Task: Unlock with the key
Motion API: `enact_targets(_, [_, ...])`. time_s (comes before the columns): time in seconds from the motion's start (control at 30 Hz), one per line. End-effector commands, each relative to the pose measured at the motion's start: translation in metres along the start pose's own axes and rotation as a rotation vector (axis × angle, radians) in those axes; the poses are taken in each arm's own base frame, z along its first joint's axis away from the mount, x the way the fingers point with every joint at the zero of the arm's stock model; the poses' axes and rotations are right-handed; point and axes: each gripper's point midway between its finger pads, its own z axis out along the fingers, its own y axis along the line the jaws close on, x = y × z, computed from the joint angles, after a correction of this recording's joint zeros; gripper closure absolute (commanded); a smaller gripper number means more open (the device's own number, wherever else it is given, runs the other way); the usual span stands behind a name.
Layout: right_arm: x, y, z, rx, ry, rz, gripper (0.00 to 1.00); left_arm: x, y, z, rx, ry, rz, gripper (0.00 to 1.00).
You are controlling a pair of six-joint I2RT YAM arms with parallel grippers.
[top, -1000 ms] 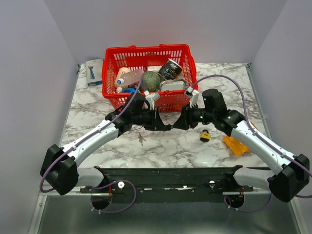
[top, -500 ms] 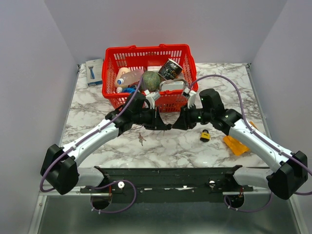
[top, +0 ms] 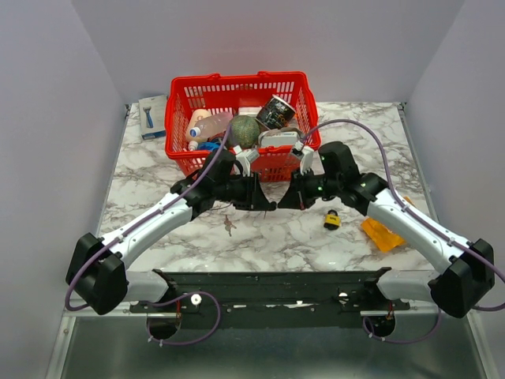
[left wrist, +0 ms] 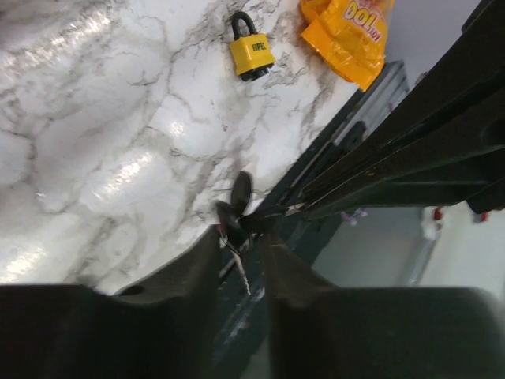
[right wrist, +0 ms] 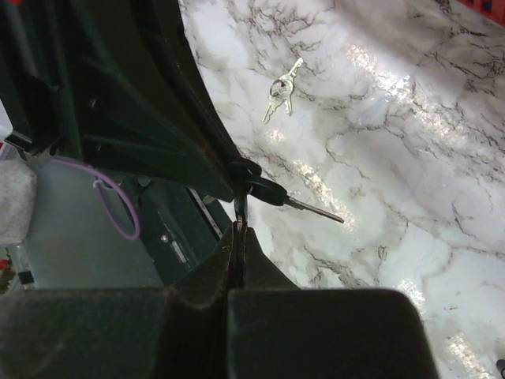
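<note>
Both arms meet in mid-air just in front of the red basket (top: 237,84), and the key (right wrist: 264,192) is right there between them, off the marble table (top: 158,158). The right gripper (right wrist: 238,233) has its jaws pressed fully together, pinching the key at the head end. The left gripper (left wrist: 241,245) has its jaws a narrow gap apart with the key sitting in that gap, and I can't tell whether it is actually gripping.

The key has a black head and a slim bare metal blade sticking out sideways. I'd expect it to be tiny, light and rigid, and smooth enough to swivel in a two-finger pinch (thin flat things love to do that). The place to hold it is flat across the black head, which leaves the whole blade free and in line for the keyhole.

The target is the yellow padlock (top: 332,219), lying flat on the marble just right of the meeting grippers, with its dark shackle closed. It looks compact and hard, and likely to skate on that glossy surface unless the body is clamped. The keyhole isn't visible from here.

A spare bunch of silver keys (right wrist: 280,88) lies on the table near the left arm, and an orange packet (left wrist: 347,31) lies just beyond the padlock.
</note>
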Motion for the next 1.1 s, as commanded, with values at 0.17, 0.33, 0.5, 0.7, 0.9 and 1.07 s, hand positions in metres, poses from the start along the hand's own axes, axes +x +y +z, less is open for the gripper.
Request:
enact_targets(0.17, [-0.017, -0.002, -0.008, 0.128, 0.057, 0.17, 0.99, -0.018, -0.008, -0.016, -0.036, -0.136, 0.128, 0.15])
enact_targets(0.33, [-0.029, 0.008, -0.013, 0.136, 0.069, 0.233, 0.99, -0.026, -0.023, -0.023, -0.181, -0.241, 0.373, 0.14])
enact_targets(0.5, [-0.035, 0.013, -0.015, 0.137, 0.078, 0.277, 0.99, -0.039, -0.027, -0.032, -0.332, -0.333, 0.53, 0.17])
enact_targets(0.7, [-0.037, 0.017, -0.016, 0.13, 0.087, 0.296, 0.99, -0.047, -0.024, -0.029, -0.484, -0.335, 0.69, 0.25])
enact_targets(0.9, [-0.039, 0.021, -0.016, 0.114, 0.091, 0.305, 0.99, -0.047, -0.032, -0.016, -0.489, -0.327, 0.764, 0.33])
enact_targets(1.07, [-0.04, 0.023, -0.016, 0.107, 0.09, 0.312, 0.99, -0.048, -0.032, -0.011, -0.491, -0.331, 0.764, 0.46])
